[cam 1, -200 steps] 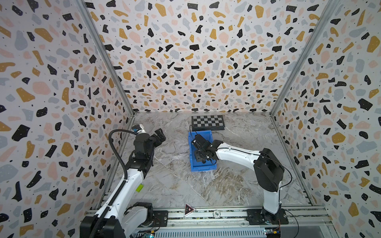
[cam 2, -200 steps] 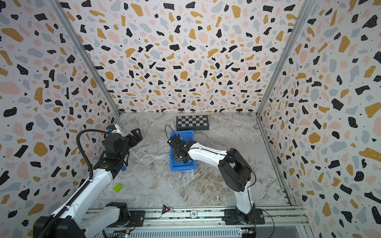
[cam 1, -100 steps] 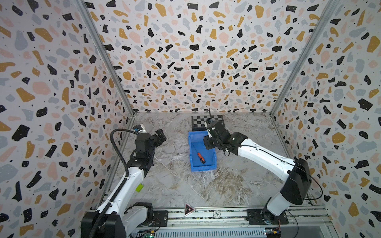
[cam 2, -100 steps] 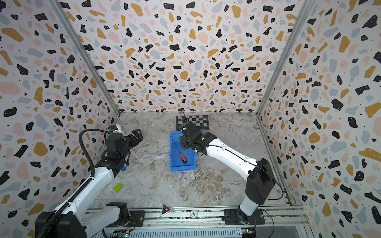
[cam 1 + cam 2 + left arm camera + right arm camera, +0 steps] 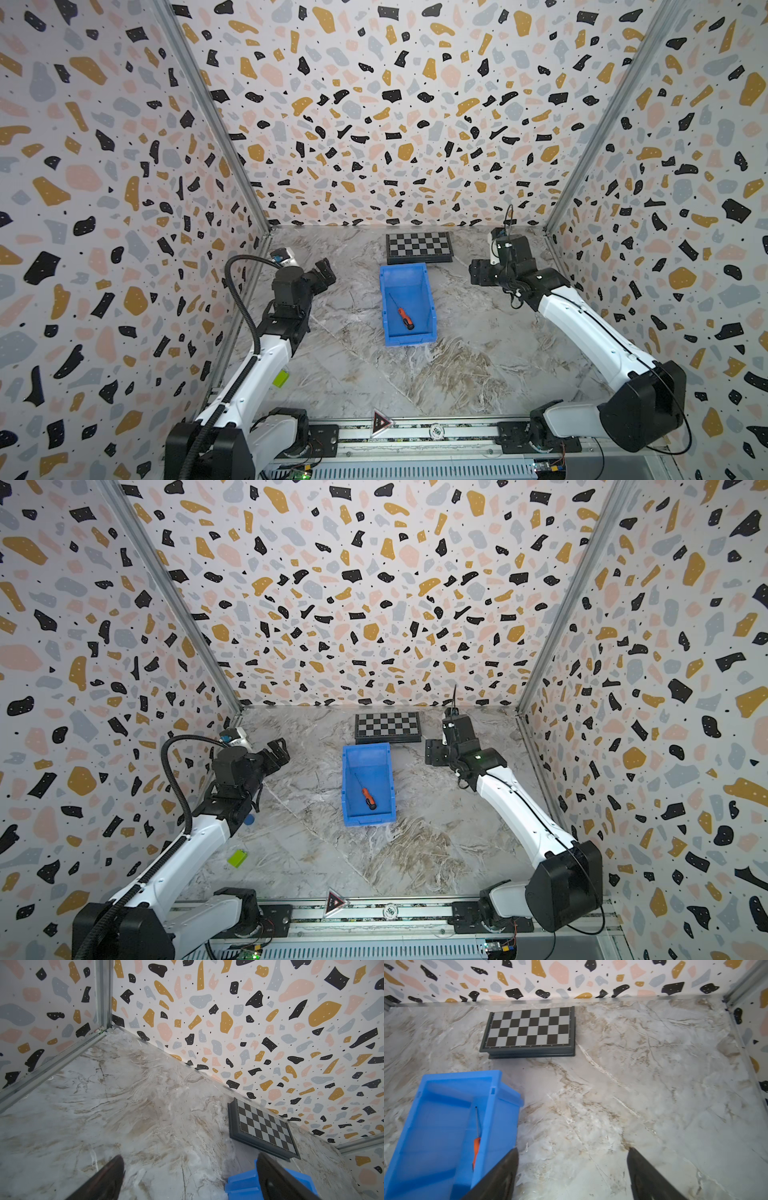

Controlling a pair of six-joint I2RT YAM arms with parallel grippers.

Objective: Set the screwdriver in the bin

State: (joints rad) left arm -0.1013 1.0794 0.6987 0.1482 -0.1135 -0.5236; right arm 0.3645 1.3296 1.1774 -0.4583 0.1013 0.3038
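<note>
Both top views: whole screwdriver [image 5: 404,316] in bin [image 5: 409,340]; right wrist: half hidden.

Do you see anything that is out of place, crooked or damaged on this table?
Nothing looks damaged or spilled. The screwdriver lies flat and slanted on the floor of the bin. The only stray things are a small green block and a small blue object, lying on the table beside the left arm.
</note>
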